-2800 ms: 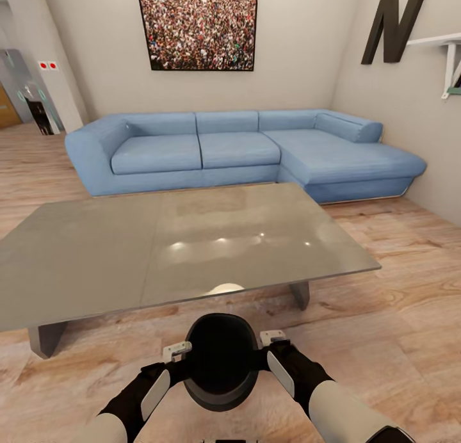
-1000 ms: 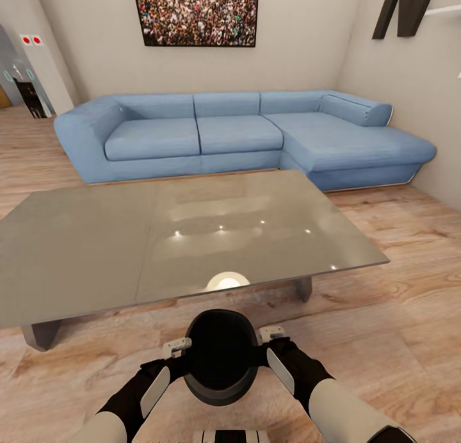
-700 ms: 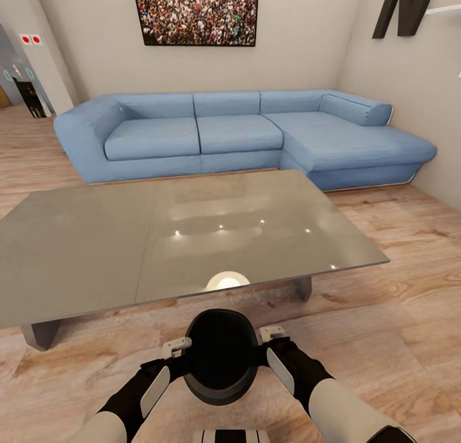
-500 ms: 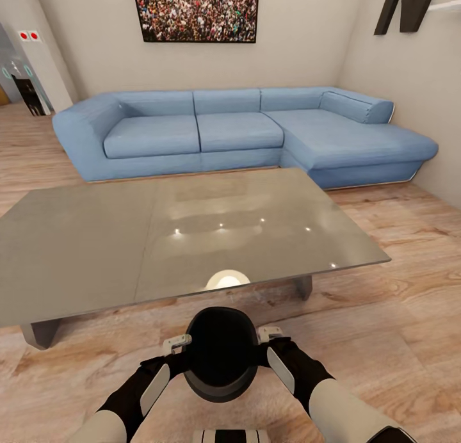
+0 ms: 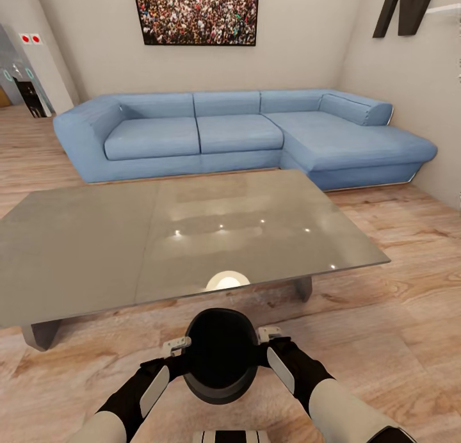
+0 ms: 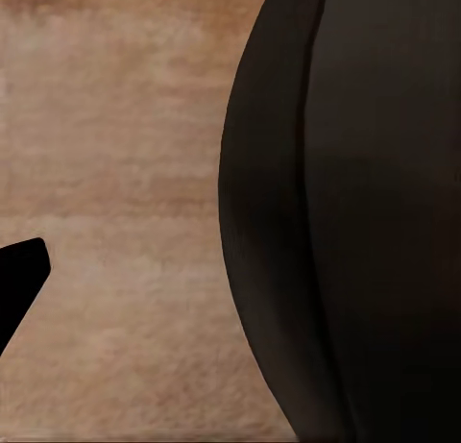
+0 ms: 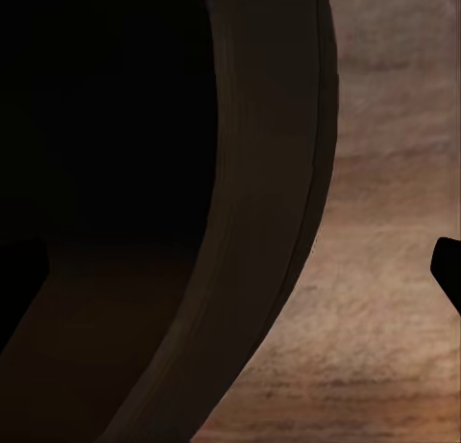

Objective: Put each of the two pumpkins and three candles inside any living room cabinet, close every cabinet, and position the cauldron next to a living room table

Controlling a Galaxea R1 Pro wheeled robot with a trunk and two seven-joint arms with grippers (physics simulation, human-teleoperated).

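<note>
Head view: cauldron [image 5: 221,356] between both end effectors, near table [image 5: 96,251] edge.

Overall light: bright, even, soft indoor light in the head view.
Glare: small white spots and one round pale reflection on the grey table top [image 5: 192,238], just beyond the cauldron [image 5: 221,356].
Shadows: faint under the table; cauldron mouth fully black.
Sharpness: head view slightly soft; wide-angle stretch at the edges.
Wrist views: dim, close, the cauldron's dark wall blurred against the brown floor [image 6: 115,174].
</note>
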